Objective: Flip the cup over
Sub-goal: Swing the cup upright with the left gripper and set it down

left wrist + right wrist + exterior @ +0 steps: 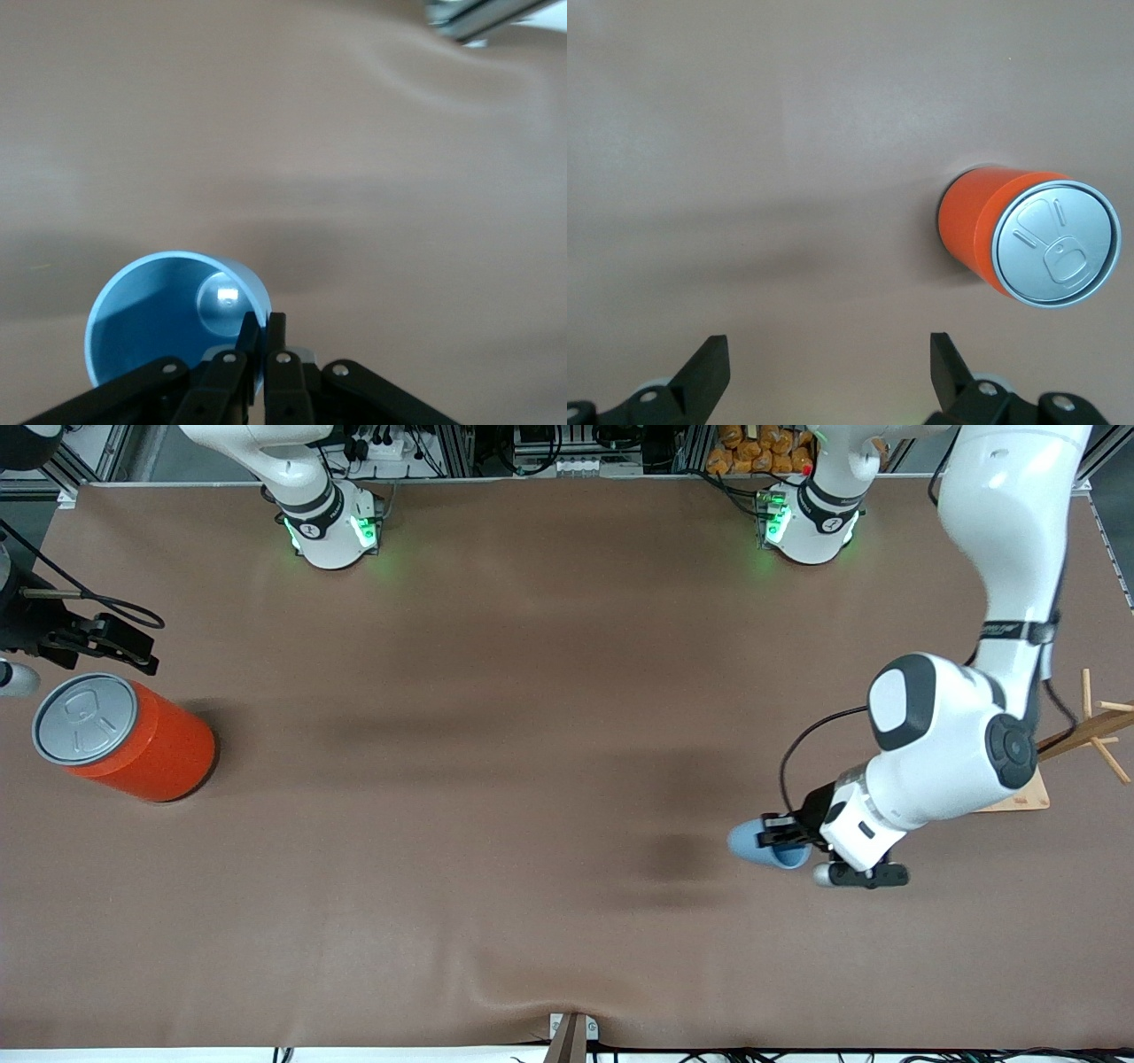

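Note:
The small light-blue cup [755, 843] hangs in my left gripper [784, 834] over the table toward the left arm's end. It is tilted, with its closed bottom pointing toward the right arm's end. In the left wrist view the cup [151, 323] shows its darker blue inside, and my left gripper [263, 329] is shut on its rim wall, one finger inside and one outside. My right gripper [133, 646] waits open and empty at the right arm's end; it also shows in the right wrist view [828, 354].
A large orange can with a grey lid [133, 735] stands upright below the right gripper, also in the right wrist view [1028, 239]. A wooden peg stand [1085, 731] on a flat base [1023, 797] stands by the left arm. The cup's shadow [673, 859] lies on the brown table.

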`<action>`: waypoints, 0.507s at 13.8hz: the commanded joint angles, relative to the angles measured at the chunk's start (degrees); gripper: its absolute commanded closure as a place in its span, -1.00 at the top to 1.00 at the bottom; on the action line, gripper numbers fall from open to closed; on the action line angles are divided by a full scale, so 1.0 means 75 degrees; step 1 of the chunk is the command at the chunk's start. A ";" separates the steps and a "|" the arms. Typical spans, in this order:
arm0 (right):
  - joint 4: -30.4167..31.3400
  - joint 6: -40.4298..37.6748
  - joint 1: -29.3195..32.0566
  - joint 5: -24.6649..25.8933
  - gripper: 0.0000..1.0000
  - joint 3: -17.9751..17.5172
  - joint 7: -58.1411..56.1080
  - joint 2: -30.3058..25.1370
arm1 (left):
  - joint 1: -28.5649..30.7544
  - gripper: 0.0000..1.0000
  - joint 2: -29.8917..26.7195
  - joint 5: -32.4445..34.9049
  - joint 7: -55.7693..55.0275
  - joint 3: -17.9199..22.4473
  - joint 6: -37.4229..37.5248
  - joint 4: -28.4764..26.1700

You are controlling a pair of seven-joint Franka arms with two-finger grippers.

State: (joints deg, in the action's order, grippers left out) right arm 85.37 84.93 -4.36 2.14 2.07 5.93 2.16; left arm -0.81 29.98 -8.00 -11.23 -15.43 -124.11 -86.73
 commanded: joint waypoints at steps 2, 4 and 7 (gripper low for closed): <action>-0.0203 -0.0062 -0.0110 0.0136 1.00 0.0016 0.0053 0.0087 | 0.0447 -1.00 -0.0786 0.1847 -0.0436 0.0018 -0.0162 -0.1510; -0.0203 -0.0062 -0.0121 0.0136 1.00 0.0016 0.0053 0.0087 | 0.0728 -1.00 -0.1031 0.1968 -0.0495 0.0007 -0.1316 -0.2621; -0.0203 -0.0062 -0.0121 0.0124 1.00 0.0016 0.0053 0.0087 | 0.0927 -1.00 -0.1488 0.1992 -0.0659 0.0007 -0.2062 -0.3633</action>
State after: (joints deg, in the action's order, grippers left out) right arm 85.27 84.92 -4.90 2.34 2.08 5.93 2.16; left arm 4.94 24.54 5.48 -13.91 -15.10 -137.25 -107.08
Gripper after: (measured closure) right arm 0.000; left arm 0.947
